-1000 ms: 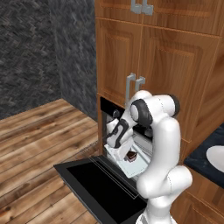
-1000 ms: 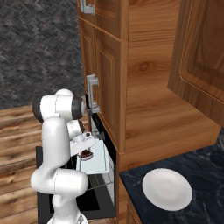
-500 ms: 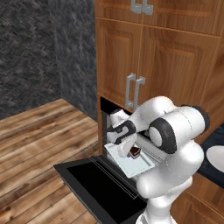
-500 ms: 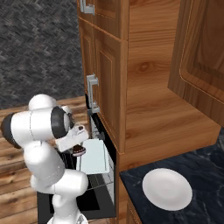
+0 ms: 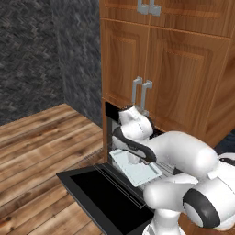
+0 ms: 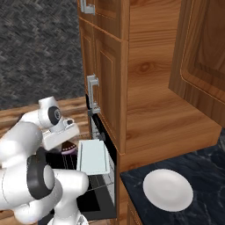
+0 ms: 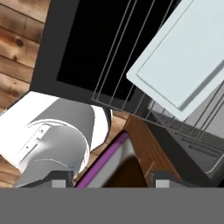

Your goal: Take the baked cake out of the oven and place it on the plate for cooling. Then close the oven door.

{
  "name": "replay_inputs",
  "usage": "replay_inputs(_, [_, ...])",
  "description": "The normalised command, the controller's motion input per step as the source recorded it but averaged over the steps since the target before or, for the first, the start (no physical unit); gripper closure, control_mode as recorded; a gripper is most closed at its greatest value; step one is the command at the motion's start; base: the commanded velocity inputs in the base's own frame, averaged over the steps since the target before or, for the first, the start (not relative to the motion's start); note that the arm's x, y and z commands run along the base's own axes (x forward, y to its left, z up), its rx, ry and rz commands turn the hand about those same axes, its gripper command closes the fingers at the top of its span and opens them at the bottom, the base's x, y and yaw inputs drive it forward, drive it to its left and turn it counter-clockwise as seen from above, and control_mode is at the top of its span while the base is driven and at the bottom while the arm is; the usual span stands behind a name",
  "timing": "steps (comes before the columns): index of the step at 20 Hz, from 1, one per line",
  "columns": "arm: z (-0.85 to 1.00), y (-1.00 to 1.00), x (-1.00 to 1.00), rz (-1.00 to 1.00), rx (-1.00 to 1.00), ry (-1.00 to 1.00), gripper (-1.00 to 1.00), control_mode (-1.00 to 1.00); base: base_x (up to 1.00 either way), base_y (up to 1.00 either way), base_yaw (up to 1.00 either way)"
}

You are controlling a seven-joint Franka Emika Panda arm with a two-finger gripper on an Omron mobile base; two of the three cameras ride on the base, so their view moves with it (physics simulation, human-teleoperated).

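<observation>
At lower centre of the hand view the fingers (image 7: 108, 178) grip the baked cake (image 7: 124, 168), pale tray (image 7: 183, 57) upper right

Wire rack (image 6: 94, 186) drawn out of the open black oven (image 5: 110, 120), pale flat tray (image 5: 135, 167) laid on it, white round plate (image 6: 168, 189) set on the dark marbled counter (image 6: 206, 167) beside, wooden floor (image 5: 41, 147) below

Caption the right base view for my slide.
White arm's fingers carry the small dark brown cake from the open black oven toward the white round plate.
</observation>
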Motion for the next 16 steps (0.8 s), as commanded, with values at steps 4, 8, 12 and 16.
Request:
replay_inputs(4, [0.94,0.00,-0.37,0.00,0.00,0.00,1.00,-1.00,0.00,0.00,0.00])
replay_inputs(8, [0.84,-0.03,-0.19,0.00,0.00,0.00,1.00,-1.00,0.00,0.00,0.00])
replay_inputs(12, [0.68,-0.04,-0.03,0.00,-0.01,0.01,1.00,-1.00,0.00,0.00,0.00])
replay_inputs(16, [0.51,-0.29,0.00,0.00,-0.02,0.00,1.00,-1.00,0.00,0.00,0.00])
